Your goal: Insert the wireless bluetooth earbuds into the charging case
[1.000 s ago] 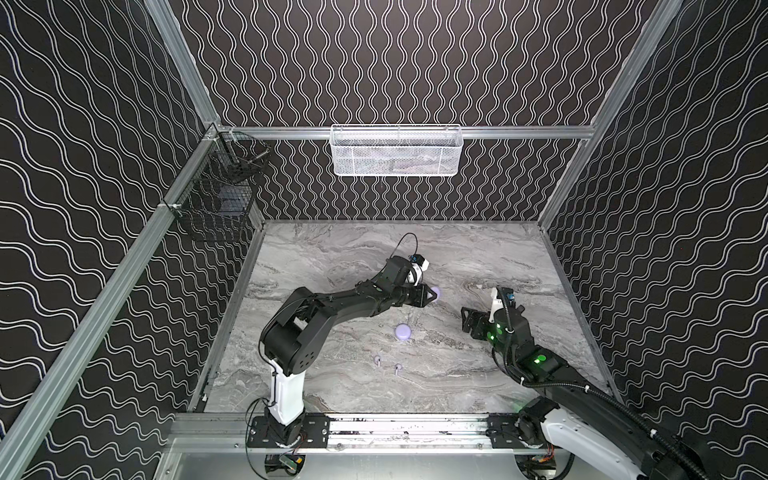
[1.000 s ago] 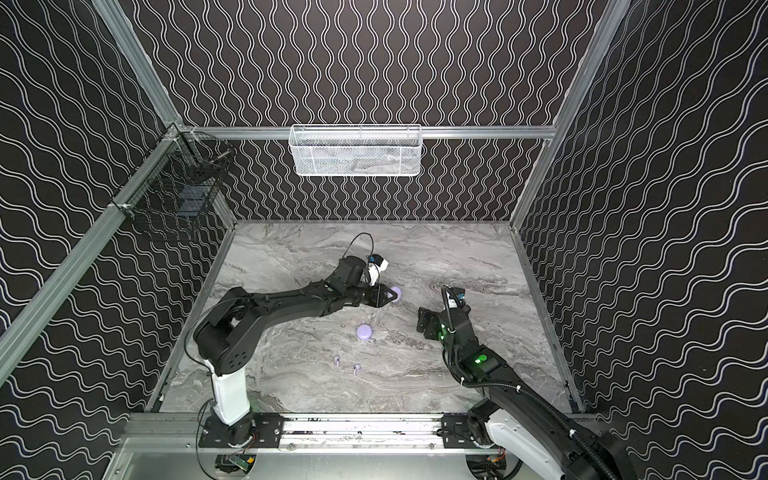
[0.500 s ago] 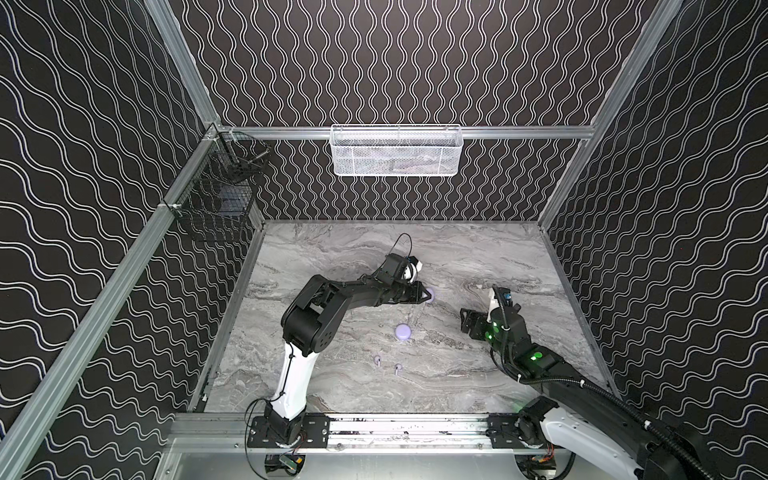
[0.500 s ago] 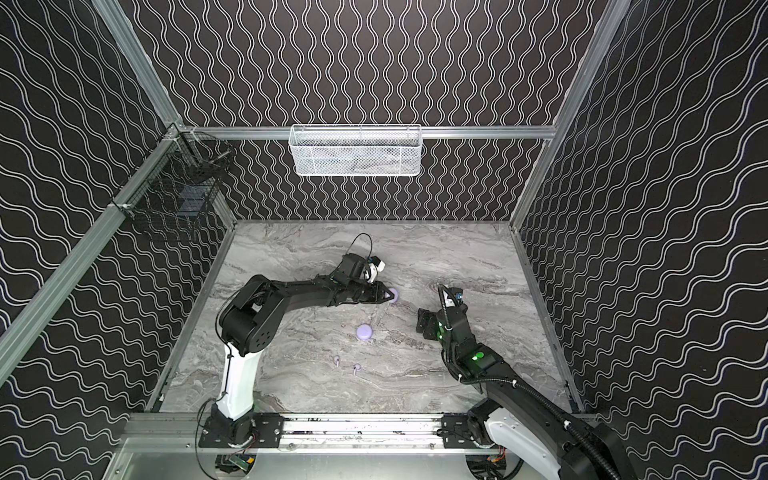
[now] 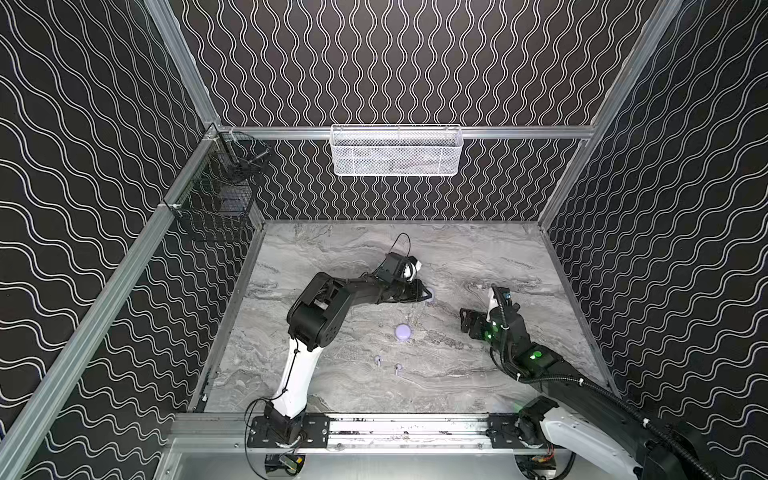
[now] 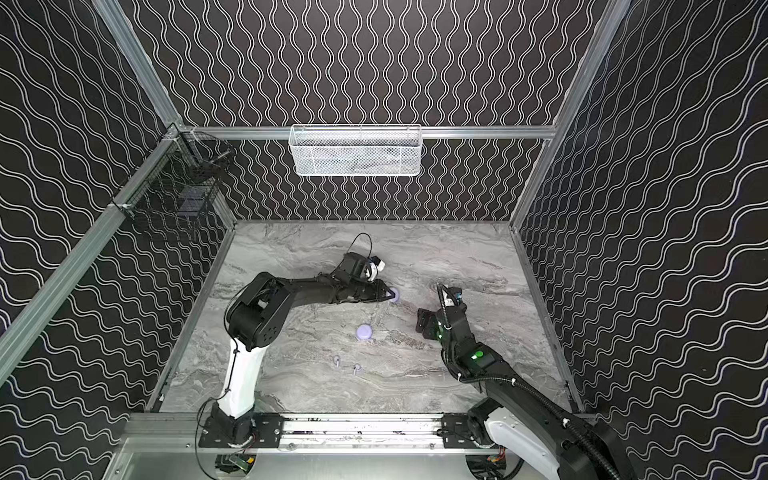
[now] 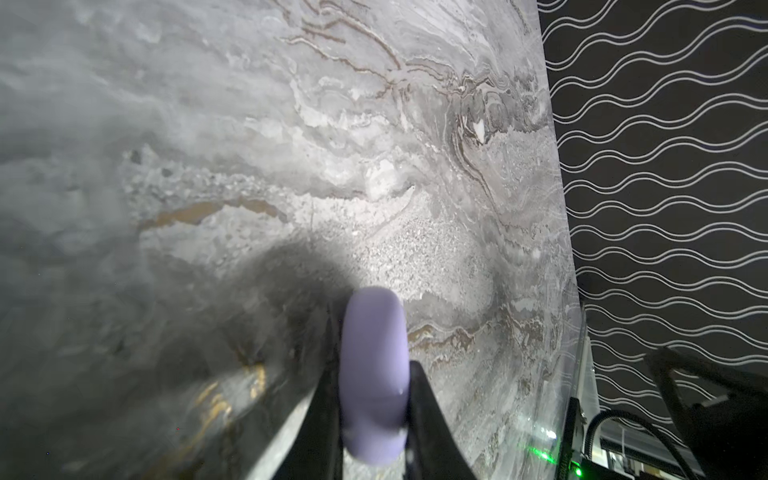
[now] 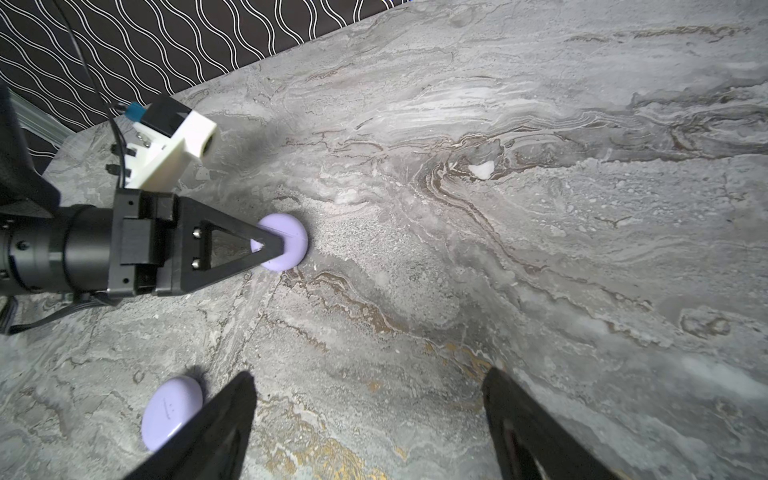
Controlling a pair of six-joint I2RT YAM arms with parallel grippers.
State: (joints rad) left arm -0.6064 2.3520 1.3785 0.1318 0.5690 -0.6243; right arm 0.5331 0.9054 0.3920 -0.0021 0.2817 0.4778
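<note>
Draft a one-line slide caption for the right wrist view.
Left tool shut on one lavender case; a second case lies on the marble table by the open right tool.

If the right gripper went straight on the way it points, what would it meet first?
Most likely the bare tabletop; the right gripper is open, and the held case lies off its line, though depth is uncertain.

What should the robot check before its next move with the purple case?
1. Grip of the left end effector on the held case: ok, shut on it.
2. Lid of the held case open: not ok, looks closed.
3. Is the right end effector free: ok, open and empty.
4. The two earbuds lie uncovered on the table: ok.
5. The second case lies apart from them: ok.
</note>
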